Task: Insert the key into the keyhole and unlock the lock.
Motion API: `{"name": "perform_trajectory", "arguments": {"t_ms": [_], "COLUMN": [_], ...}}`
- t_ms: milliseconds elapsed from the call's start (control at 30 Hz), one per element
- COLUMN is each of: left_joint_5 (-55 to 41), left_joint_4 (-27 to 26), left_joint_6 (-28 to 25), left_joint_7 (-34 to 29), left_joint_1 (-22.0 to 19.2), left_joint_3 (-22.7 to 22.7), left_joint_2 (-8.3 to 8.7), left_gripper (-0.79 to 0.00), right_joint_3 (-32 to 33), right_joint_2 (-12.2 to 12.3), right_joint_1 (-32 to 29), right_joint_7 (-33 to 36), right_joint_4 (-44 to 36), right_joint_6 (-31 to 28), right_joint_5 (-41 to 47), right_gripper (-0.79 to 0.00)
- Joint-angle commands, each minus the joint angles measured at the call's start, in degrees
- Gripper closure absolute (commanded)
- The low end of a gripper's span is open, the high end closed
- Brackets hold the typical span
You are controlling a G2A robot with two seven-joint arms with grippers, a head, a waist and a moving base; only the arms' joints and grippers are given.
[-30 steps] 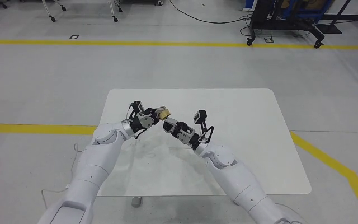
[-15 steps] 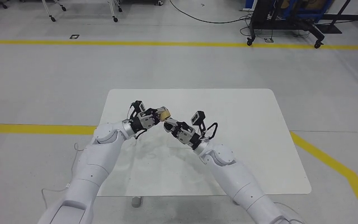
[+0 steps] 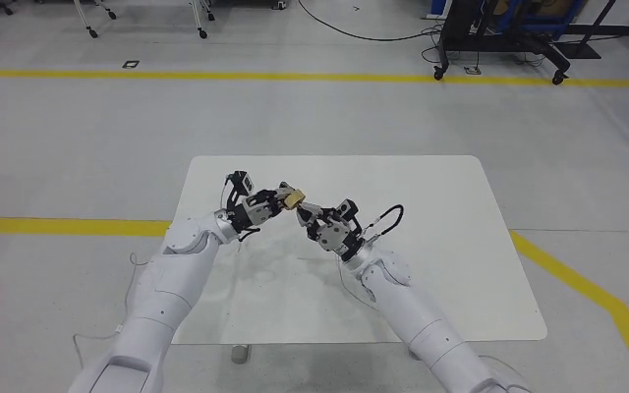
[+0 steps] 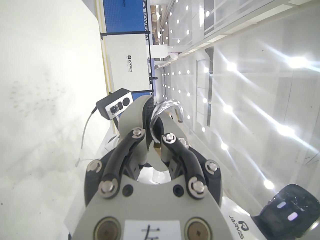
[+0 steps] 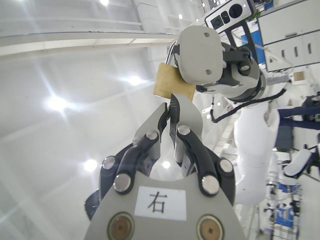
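From above, the left gripper (image 3: 267,203) holds a small brass padlock (image 3: 290,197) over the white table (image 3: 442,216), against the right gripper (image 3: 307,210). Left wrist: fingers (image 4: 132,118) clamp its body. Right wrist: narrow fingers (image 5: 185,111), presumably pinching the hidden key, touch its underside. Likely dense, rigid, slick: grip flat sides.

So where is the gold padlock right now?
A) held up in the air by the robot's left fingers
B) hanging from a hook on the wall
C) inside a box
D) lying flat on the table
A: the brass padlock is pinched between the left fingers, lifted up off the white table.
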Motion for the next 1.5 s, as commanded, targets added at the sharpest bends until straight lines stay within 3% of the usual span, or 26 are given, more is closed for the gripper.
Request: {"name": "perform_trajectory", "arguments": {"t_ms": [0,67,100,133,167,433,633,800,1267,1300,1333,1367,1400,1467], "left_joint_5": [0.8,1.3,1.6,1.7,1.8,8.4,19.6,27.2,42.6,43.1,43.7,44.2,44.6,44.2], "left_joint_4": [-0.9,-1.9,-2.4,-2.7,-3.0,-4.4,-7.0,-7.6,-1.4,-1.0,-0.6,-0.5,-0.4,-0.5], "left_joint_6": [-1.6,-2.7,-2.9,-2.8,-2.5,0.7,3.9,8.4,21.8,22.3,23.1,23.5,23.9,24.7], "left_joint_7": [1.8,2.9,3.3,3.6,3.9,6.2,13.0,18.2,20.8,20.6,20.3,20.3,20.1,19.6], "left_joint_1": [0.7,1.4,1.7,2.0,2.2,2.3,2.3,0.6,-7.3,-7.6,-7.9,-8.2,-8.4,-8.6], "left_joint_3": [-0.4,-0.7,-0.8,-0.8,-0.9,1.3,7.7,11.8,22.2,22.6,22.9,23.0,22.9,22.0], "left_joint_2": [0.1,0.19,0.23,0.27,0.3,0.36,-0.65,-1.55,-4.68,-4.87,-5.0,-5.07,-5.07,-4.88], "left_gripper": [0.0,0.0,0.0,0.0,0.0,0.0,0.0,0.0,0.0,-0.025,-0.277,-0.64,-0.785,-0.785], "right_joint_3": [0.1,-0.3,-0.4,-0.5,-0.4,6.4,23.6,36.2,36.2,36.2,36.2,36.2,36.2,36.2], "right_joint_2": [-0.1,-0.1,-0.2,-0.1,-0.1,2.7,6.7,8.3,8.3,8.3,8.3,8.3,8.3,8.3], "right_joint_1": [0.5,0.8,0.9,1.0,1.1,-3.4,-16.1,-28.4,-28.4,-28.4,-28.4,-28.4,-28.4,-28.4], "right_joint_7": [0.9,1.2,1.4,1.3,1.0,-3.2,-8.8,-13.4,-13.4,-13.4,-13.4,-13.4,-13.4,-13.4], "right_joint_4": [1.0,1.5,1.6,1.7,1.6,-7.2,-27.2,-43.2,-43.2,-43.2,-43.2,-43.2,-43.2,-43.2], "right_joint_6": [0.2,-0.1,-0.2,-0.6,-1.5,-11.3,-11.4,-10.3,-10.3,-10.3,-10.3,-10.3,-10.3,-10.3], "right_joint_5": [0.3,-1.0,-1.7,-2.7,-3.8,-20.0,-28.9,-30.4,-30.4,-30.4,-30.4,-30.4,-30.4,-30.4], "right_gripper": [0.0,0.0,-0.135,-0.388,-0.785,-0.785,-0.785,-0.785,-0.785,-0.785,-0.785,-0.785,-0.785,-0.785]}}
